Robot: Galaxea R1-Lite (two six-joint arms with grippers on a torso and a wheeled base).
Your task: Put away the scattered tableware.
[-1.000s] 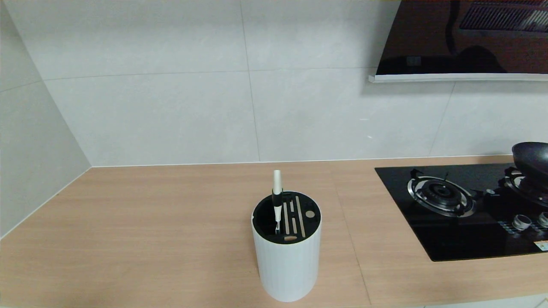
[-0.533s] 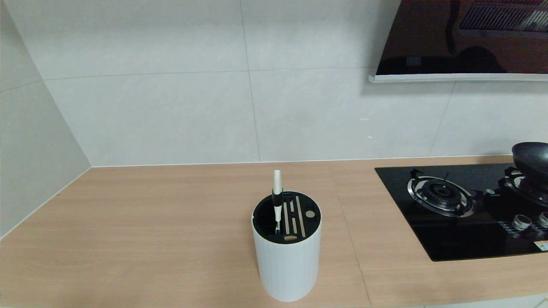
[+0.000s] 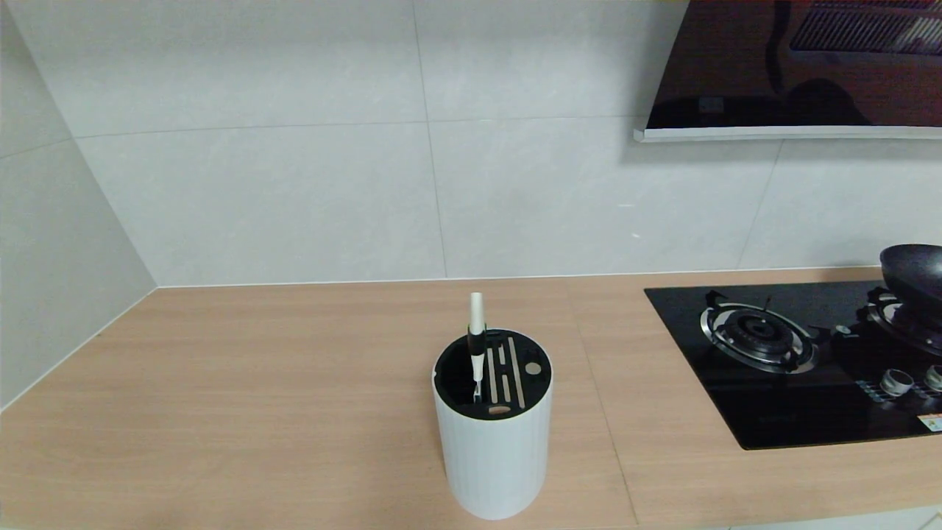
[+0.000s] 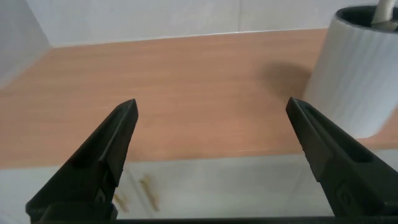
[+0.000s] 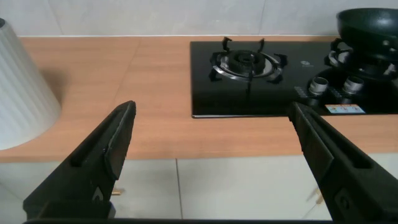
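Our left jaws stand wide open with nothing between them, held out in front of the near edge of the light wooden counter (image 4: 186, 93). Ahead of them and toward our right stands the white ribbed cylindrical utensil holder (image 4: 357, 74), upright on the counter and well apart from the jaws.

Our right jaws are spread just as wide and grip nothing. The same holder (image 5: 22, 87) lies ahead of them toward our left. Straight ahead of them is the black glass gas hob (image 5: 261, 81), set into the counter, with a black pan (image 5: 370, 25) on its far right burner.

From the head view, the holder (image 3: 491, 449) has a black slotted top. A slim utensil with a cream and black handle (image 3: 476, 346) stands nearly upright in the open compartment on the holder's left side, its handle rising above the rim. What kind of utensil it is we cannot tell. A dark glass range hood (image 3: 795, 66) hangs on the pale tiled wall (image 3: 294, 147) above the hob.
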